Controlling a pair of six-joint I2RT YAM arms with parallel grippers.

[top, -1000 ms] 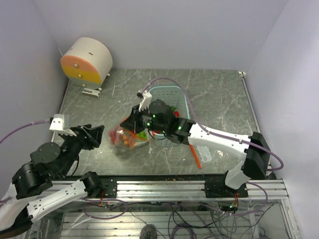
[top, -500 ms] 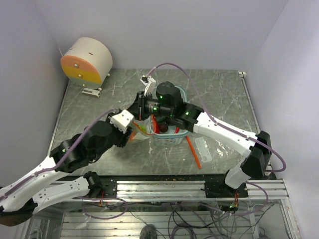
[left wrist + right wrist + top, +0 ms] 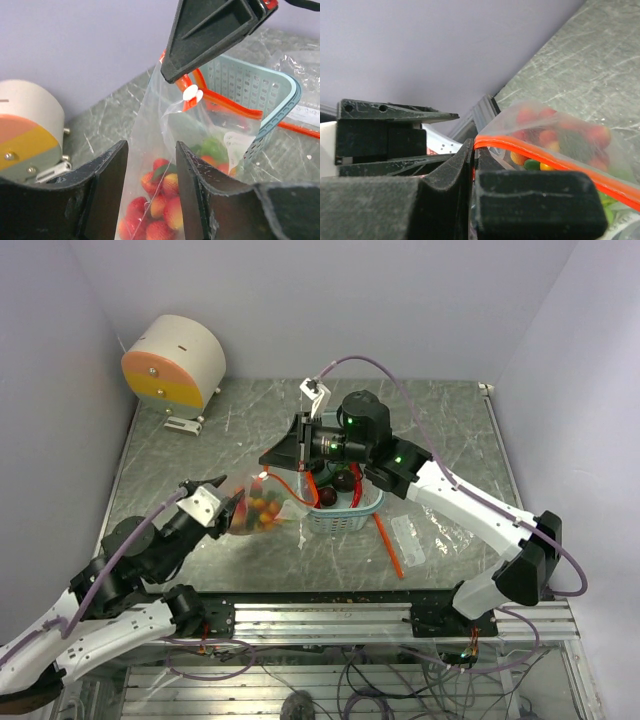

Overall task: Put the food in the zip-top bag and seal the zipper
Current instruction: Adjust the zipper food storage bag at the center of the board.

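While my left hand (image 3: pixel 151 165) sits high toward the near edge, its fingers stand spread, nothing pinched. The belly of the zip-top bag (image 3: pixel 155 120) fills the gap just past the tips; whether they touch the film, I cannot tell. Food (image 3: pixel 159 197) is heaped in that belly, reds, yellows, some green, over the surface (image 3: pixel 440 430), left of the basket (image 3: pixel 260 87). The bag hangs mouth-up.

Above and beyond, my right hand (image 3: pixel 473 150) is pressed together on one end of the zipper (image 3: pixel 227 104). From that pinch the strip's long axis runs right and downward to the basket rim, its two halves parted.

Judgement: sealing turns on this. The zipper lies up and rightward of my left hand, the free one and nearer the belly, so that hand must rise to the strip. A few dark pieces show in the basket, so loading may be unfinished.

Far left: white drum (image 3: pixel 175 362), orange-yellow face.
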